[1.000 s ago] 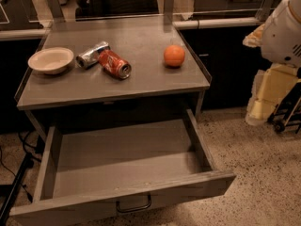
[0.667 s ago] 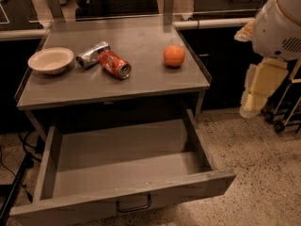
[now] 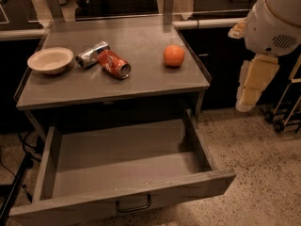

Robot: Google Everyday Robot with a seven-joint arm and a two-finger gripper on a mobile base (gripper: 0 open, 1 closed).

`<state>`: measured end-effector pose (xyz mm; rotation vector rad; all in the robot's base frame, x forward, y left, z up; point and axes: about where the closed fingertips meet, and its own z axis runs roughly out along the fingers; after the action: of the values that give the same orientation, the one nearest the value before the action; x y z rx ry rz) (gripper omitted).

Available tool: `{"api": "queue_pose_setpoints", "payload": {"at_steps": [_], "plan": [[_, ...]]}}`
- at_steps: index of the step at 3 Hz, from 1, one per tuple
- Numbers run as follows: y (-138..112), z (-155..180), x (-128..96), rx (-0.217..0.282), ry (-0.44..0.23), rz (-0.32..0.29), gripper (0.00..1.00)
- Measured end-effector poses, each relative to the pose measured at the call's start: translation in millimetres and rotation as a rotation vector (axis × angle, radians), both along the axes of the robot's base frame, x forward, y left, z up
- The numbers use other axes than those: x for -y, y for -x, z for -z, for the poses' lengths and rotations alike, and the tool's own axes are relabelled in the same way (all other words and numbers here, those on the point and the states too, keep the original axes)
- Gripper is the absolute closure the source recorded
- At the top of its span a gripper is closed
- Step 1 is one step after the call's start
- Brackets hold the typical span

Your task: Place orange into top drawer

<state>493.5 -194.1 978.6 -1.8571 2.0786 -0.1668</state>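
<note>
One camera view shows it all. The orange (image 3: 174,55) sits alone on the right half of the grey tabletop (image 3: 141,81), near the right edge. It is well apart from the red soda can (image 3: 114,63), which lies on its side just beside a crushed silver can (image 3: 91,54). A pale bowl (image 3: 50,60) stands at the far left. Below, the top drawer (image 3: 188,192) is pulled out towards the camera, its bed bare, with a dark handle (image 3: 134,205) on the front panel.

The claw (image 3: 247,100) hangs off to the right of the table, beyond the tabletop's edge and higher than the orange, well apart from it. It is spread wide open.

The step in hand looks like the reach for the fruit. To do it well, I would keep the claw above tabletop level while swinging it in, so it clears the right edge. It should then come down over the orange's widest part. A round fruit rolls at the slightest nudge, so the claw should close evenly from both sides rather than push from one.

Once the orange is held, lift it straight up and carry it forward past the tabletop's front edge. Lower it well inside the drawer before letting go, or it may bounce or roll against the walls.
</note>
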Motion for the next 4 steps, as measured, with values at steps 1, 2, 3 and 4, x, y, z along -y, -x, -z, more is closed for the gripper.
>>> {"api": "queue_pose_setpoints", "payload": {"at_steps": [1,2,3,4], "plan": [[-7.8,7.5,0.9,-0.021,-0.007,-0.003,0.00],[-37.6,13.7,-4.3,-0.009,-0.019,-0.021,0.00],[-88.0,31.1,-18.0,-0.018,-0.029,-0.064,0.00],[-89.3,31.3,-18.5,-0.017,-0.031,-0.065,0.00]]}}
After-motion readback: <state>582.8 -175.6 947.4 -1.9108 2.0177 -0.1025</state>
